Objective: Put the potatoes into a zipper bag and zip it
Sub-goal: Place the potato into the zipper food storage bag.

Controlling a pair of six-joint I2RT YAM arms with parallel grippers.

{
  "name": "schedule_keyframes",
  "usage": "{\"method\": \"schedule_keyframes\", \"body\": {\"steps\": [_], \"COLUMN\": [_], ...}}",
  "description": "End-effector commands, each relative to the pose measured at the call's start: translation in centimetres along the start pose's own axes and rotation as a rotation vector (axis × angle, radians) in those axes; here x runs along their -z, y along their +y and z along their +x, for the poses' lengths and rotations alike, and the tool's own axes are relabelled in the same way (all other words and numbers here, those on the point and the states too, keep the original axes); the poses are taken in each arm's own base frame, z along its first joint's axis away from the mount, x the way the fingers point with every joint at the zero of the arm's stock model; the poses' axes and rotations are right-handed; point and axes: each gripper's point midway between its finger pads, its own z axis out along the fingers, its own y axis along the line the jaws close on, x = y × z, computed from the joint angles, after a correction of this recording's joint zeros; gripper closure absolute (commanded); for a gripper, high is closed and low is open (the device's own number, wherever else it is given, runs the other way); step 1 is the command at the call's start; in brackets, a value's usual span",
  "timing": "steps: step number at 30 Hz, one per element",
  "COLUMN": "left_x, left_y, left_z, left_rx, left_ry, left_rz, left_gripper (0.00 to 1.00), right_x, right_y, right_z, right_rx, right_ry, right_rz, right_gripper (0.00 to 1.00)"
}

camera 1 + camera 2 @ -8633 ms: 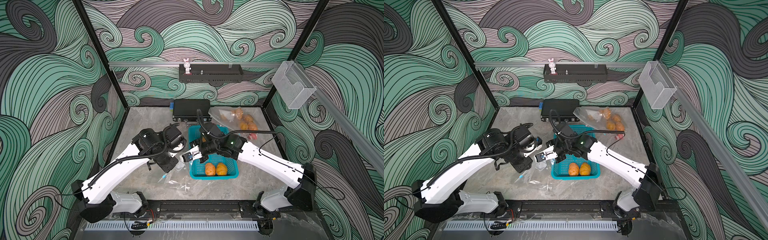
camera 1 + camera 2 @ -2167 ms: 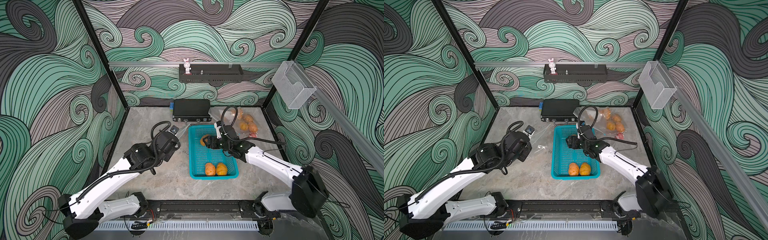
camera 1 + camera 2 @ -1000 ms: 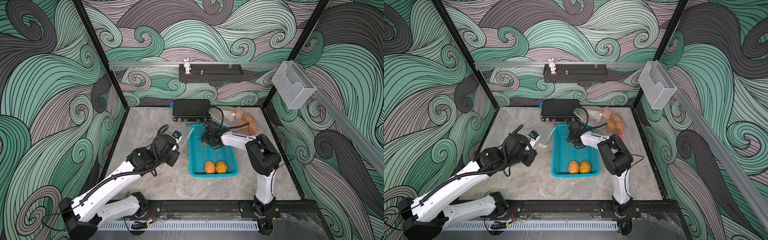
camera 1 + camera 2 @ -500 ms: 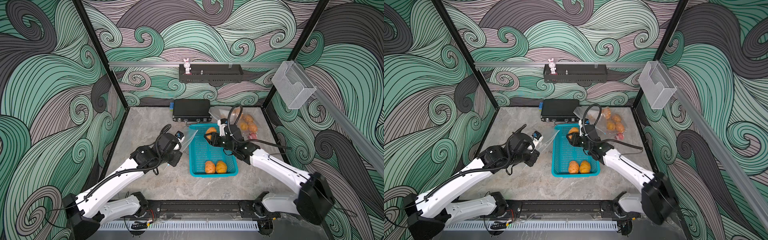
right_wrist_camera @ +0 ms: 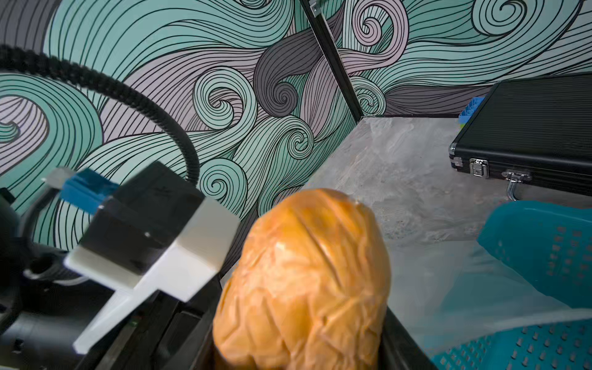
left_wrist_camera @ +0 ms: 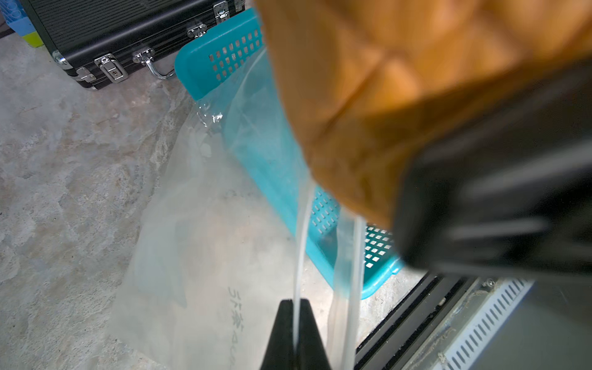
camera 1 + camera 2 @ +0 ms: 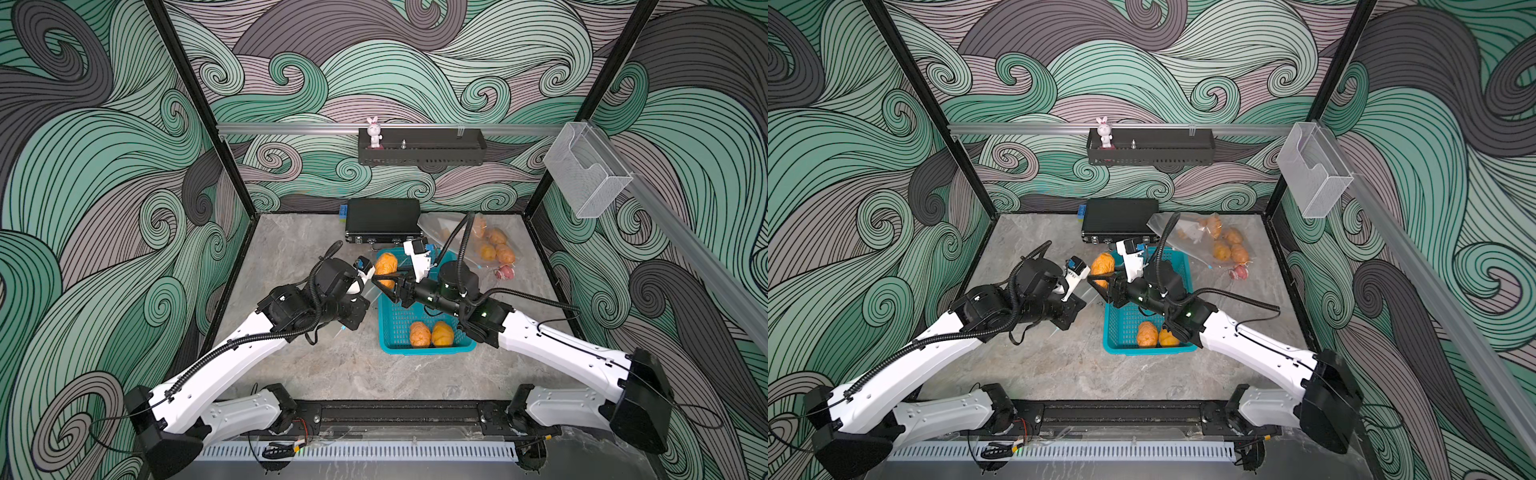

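Right gripper (image 7: 381, 281): jaws part-spread and clamped across the held potato (image 7: 386, 264), one black jaw on each side of it.
Held potato: orange-tan with wrinkled skin. It is lifted clear of the table (image 7: 332, 365), above the far left corner of the teal basket (image 7: 428, 348) and just beside the left wrist. The left wrist view shows it over the bag's rim.
Left gripper (image 6: 295, 323): jaws pinched together on a rim strip of the zipper bag (image 6: 198, 224).
Zipper bag: clear, with nothing visible inside. It hangs from the left jaws down to the table and lies partly against the basket's outer wall. The second rim strip stands apart from the pinched one.
Basket potatoes (image 7: 430, 333): two, touching, at the near end of the basket.
Far bag (image 7: 446, 226): clear, lying at the far right of the table with several bagged potatoes (image 7: 494, 249) inside.
Black case (image 7: 382, 219): closed, against the back wall, just beyond the basket.
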Motion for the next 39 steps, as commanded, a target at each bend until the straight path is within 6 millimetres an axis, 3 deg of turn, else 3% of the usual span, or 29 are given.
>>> {"method": "schedule_keyframes", "body": {"steps": [1,9,20,29,39], "left_x": [0.9,1.4,2.3,3.5,4.9], "left_y": [-0.4,-1.1,-1.5,-1.6,-1.1], "left_z": [-0.6,-1.1,-2.9,-3.6,-3.8], "left_rx": [0.028,0.052,0.109,0.147,0.142], "left_ry": [0.001,-0.006,-0.045,-0.047,-0.053], "left_rz": [0.027,0.062,0.078,0.076,0.050], "left_gripper": [1.00,1.00,1.00,1.00,1.00], "right_x": [0.0,-0.2,-0.5,1.1,1.5], "right_y": [1.7,1.4,1.0,2.7,5.0], "right_z": [-2.7,-2.0,0.9,1.6,3.9], "right_rx": [0.041,0.152,0.333,0.490,0.618], "right_ry": [-0.109,-0.134,-0.093,-0.117,-0.017], "right_rz": [-0.033,0.003,-0.007,-0.109,-0.270], "right_gripper": [0.50,0.50,0.50,0.46,0.45]}}
